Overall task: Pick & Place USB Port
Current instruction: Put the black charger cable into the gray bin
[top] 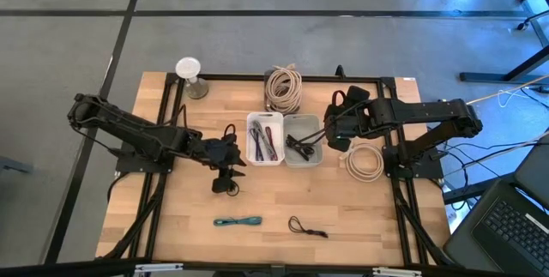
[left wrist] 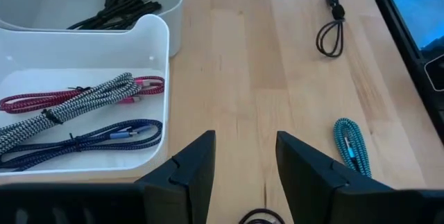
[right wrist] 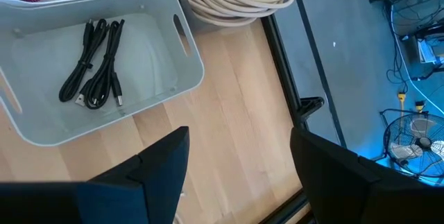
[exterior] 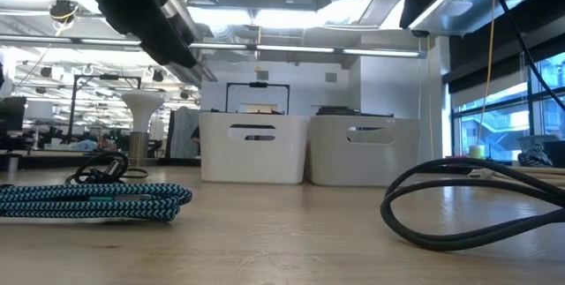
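While hovering: left pincer (top: pixel 225 159) spread, empty, above small black coiled cable (top: pixel 225 186) on wooden tabletop (top: pixel 343 208).
Advice: descend straight, straddle coil.
Right pincer (top: pixel 330 135): spread, waiting.

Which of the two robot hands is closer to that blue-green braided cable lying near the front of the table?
The left. The left gripper hangs just above and behind the teal cable, beside the bin of braided cables. The right gripper is farther off, by the grey bin.
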